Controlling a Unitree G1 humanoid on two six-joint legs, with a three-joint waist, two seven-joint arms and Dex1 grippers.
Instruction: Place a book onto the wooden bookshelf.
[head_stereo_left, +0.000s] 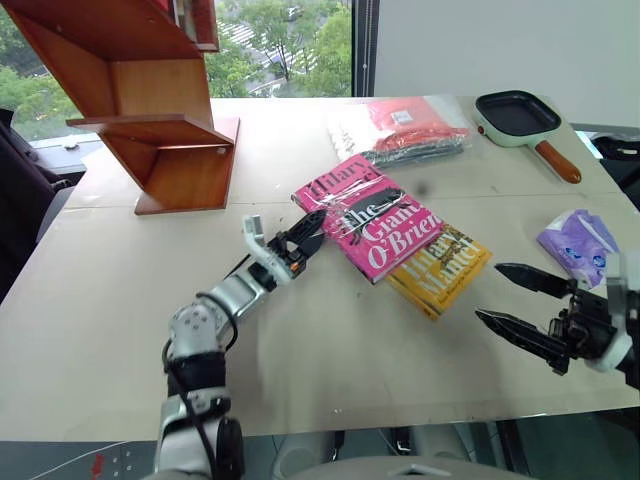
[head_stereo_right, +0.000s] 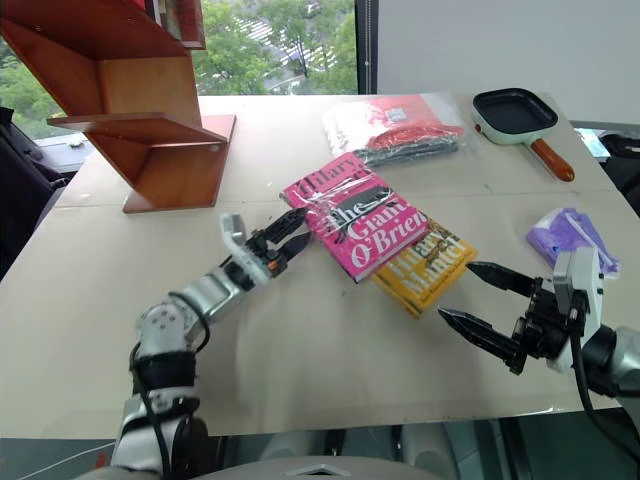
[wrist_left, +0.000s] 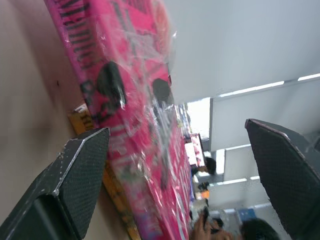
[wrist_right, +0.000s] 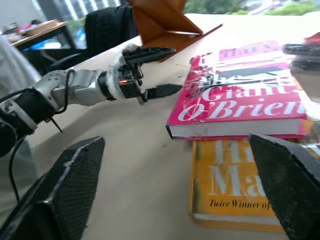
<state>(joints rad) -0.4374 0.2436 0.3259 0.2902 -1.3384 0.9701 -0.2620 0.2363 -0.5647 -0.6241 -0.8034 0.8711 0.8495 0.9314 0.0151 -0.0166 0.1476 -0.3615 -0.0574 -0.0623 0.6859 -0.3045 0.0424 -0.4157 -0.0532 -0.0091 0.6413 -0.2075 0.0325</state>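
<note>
Pink book (head_stereo_left: 368, 228) flat on surface (head_stereo_left: 120, 300), atop yellow book (head_stereo_left: 441, 268), well apart from wooden bookshelf (head_stereo_left: 160, 120). Left gripper (head_stereo_left: 308, 238) jaws apart at the pink book's edge; right gripper (head_stereo_left: 510, 300) jaws apart, nearby.

Book (head_stereo_left: 367, 225) atop another book (head_stereo_left: 440, 268), right of bookshelf (head_stereo_left: 150, 110).

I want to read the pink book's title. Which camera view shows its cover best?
The left eye view: the pink book lies face up, whole cover readable; the right eye view shows the same. The right wrist view shows it at a slant. The left wrist view shows its edge, close.
</note>
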